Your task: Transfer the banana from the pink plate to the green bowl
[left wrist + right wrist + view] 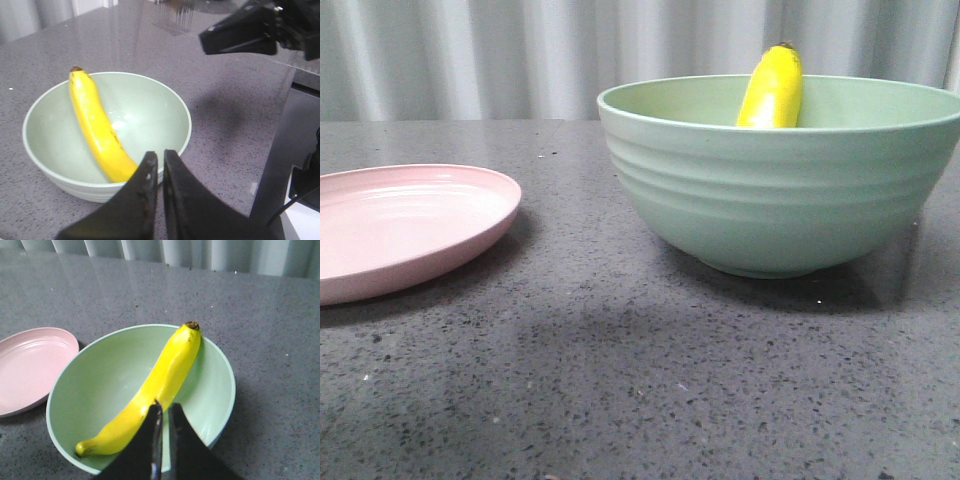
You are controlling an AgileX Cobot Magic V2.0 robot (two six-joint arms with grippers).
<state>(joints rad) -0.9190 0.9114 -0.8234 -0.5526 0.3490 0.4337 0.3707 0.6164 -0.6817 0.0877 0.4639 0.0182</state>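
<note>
The yellow banana [773,88] lies inside the mint-green bowl [780,200], its dark tip leaning over the far rim. It shows in the left wrist view [96,125] and the right wrist view [155,390] resting on the bowl's inner wall [145,115] [95,390]. The pink plate [400,225] sits empty to the left of the bowl; it also shows in the right wrist view [30,367]. My left gripper [160,159] is shut and empty above the bowl's rim. My right gripper [164,410] is shut and empty above the bowl. Neither gripper shows in the front view.
The grey speckled table [620,390] stretches around plate and bowl. A corrugated grey wall [470,55] stands behind. In the left wrist view the other arm's black body [245,32] and a dark stand [285,155] sit beside the bowl.
</note>
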